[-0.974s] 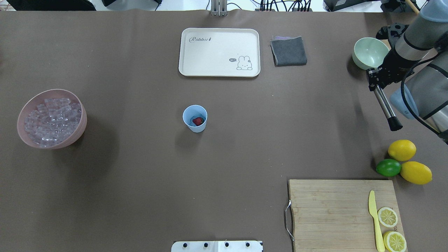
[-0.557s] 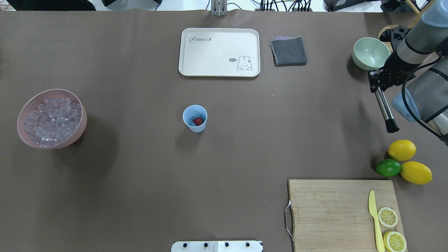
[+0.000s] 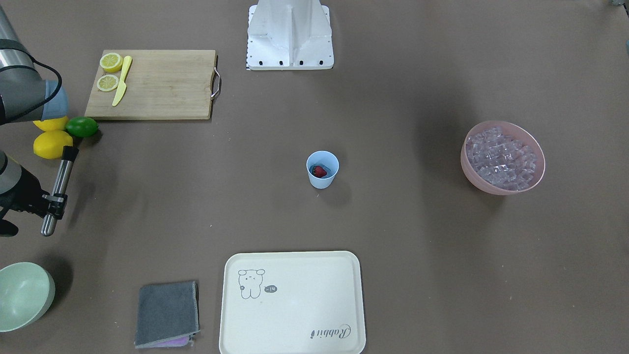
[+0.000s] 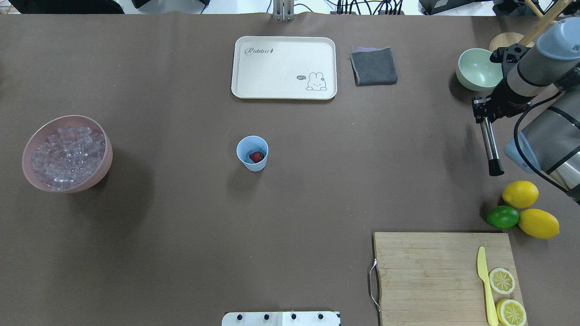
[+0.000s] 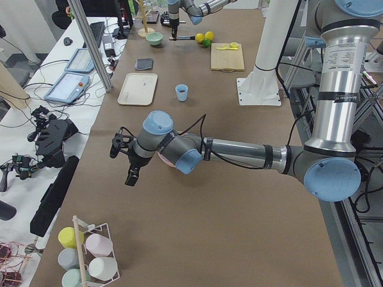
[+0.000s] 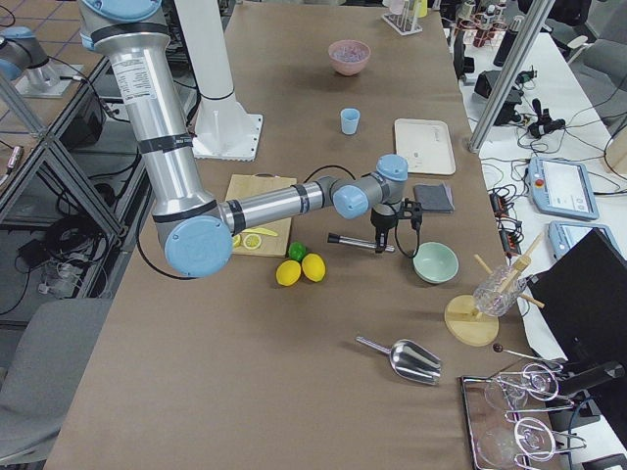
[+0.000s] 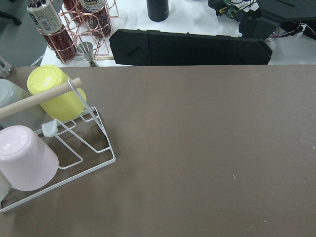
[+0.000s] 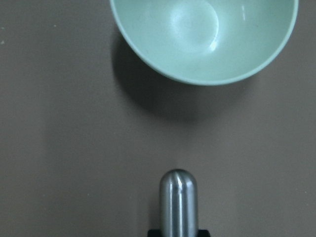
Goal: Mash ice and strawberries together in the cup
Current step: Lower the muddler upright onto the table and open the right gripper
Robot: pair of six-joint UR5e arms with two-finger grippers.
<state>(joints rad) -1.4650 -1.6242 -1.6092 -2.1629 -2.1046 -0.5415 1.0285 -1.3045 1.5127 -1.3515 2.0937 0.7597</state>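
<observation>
The light blue cup (image 4: 252,154) stands upright mid-table with one red strawberry (image 4: 256,156) inside; both also show in the front view, cup (image 3: 323,169) and strawberry (image 3: 319,171). The ice (image 4: 67,151) fills a pink bowl (image 4: 104,167) at the far left. My right gripper (image 4: 483,115) is shut on a steel muddler (image 4: 489,145) with a black tip, held above the table far right of the cup, beside the pale green bowl (image 4: 479,68). My left gripper (image 5: 122,156) shows only in the exterior left view, past the pink bowl; I cannot tell its state.
A cream tray (image 4: 284,67) and a grey cloth (image 4: 374,65) lie beyond the cup. Two lemons (image 4: 520,194) and a lime (image 4: 503,216) lie below the muddler tip. A cutting board (image 4: 435,271) holds a yellow knife (image 4: 485,285) and lemon halves.
The right gripper has turned with the muddler, so its black tip has swung left and nearer the lemons. The pale green bowl is less covered. The cup and ice have not moved.
</observation>
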